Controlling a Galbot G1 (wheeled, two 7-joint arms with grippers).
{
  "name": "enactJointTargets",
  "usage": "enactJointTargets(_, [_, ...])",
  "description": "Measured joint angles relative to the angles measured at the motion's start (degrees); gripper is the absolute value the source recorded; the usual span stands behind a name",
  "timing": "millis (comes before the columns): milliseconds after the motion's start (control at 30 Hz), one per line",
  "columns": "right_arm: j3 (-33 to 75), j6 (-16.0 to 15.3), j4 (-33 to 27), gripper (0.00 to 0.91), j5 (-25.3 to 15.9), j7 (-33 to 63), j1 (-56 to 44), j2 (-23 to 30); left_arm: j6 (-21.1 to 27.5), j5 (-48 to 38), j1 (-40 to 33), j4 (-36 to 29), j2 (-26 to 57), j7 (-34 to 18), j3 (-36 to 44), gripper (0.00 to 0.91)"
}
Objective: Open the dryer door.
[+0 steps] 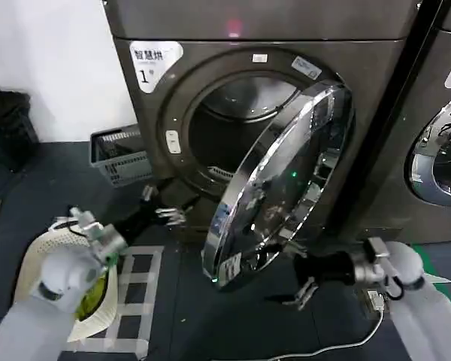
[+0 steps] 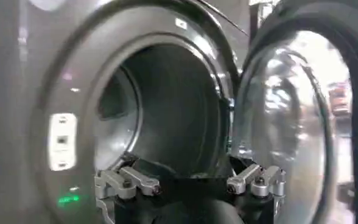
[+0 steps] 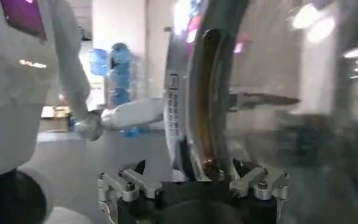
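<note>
My left arm reaches forward and up from the lower left, white forearm leading to a black wrist. Its left gripper (image 1: 164, 204) sits with fingers spread apart, nothing between them. My right arm comes in from the lower right, forearm angled inward and low. The right gripper (image 1: 297, 274) also has its fingers parted, holding nothing.
</note>
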Motion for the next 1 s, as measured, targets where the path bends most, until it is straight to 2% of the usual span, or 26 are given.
enactJointTargets(100, [5.2, 0.7, -0.8, 0.907, -1.2, 0.0, -1.9, 0.9, -0.4, 0.4, -1.0, 0.9, -0.3, 0.9, 1.8, 0.907])
enactJointTargets(333, [18.1, -0.3, -0.5, 0.907, -0.6, 0.1, -5.7, 3.3, -0.1, -0.6, -4.8, 3.6, -2.1, 2.3, 6.3, 0.907])
enactJointTargets(467, [24.8, -1.0, -0.2, 0.907, 2.7, 0.6, -7.2, 3.6, 0.1, -0.7, -6.0, 3.9, -2.2, 3.3, 8.5, 0.907])
enactJointTargets(600, [31.3, -1.7, -0.7, 0.907, 3.8, 1.1, -8.3, 3.3, 0.8, -1.2, -6.8, 4.2, -2.3, 4.7, 10.0, 0.907])
enactJointTargets(733, [37.1, -1.6, -2.0, 0.907, 5.0, 5.4, -8.8, 3.4, 1.4, -1.2, -7.1, 4.1, -2.2, 6.3, 11.3, 0.907])
enactJointTargets(1000, [47.1, -1.3, -4.1, 0.907, 10.2, 16.2, -11.1, 3.3, 2.1, -0.7, -7.2, 3.0, -3.1, 8.3, 14.4, 0.907])
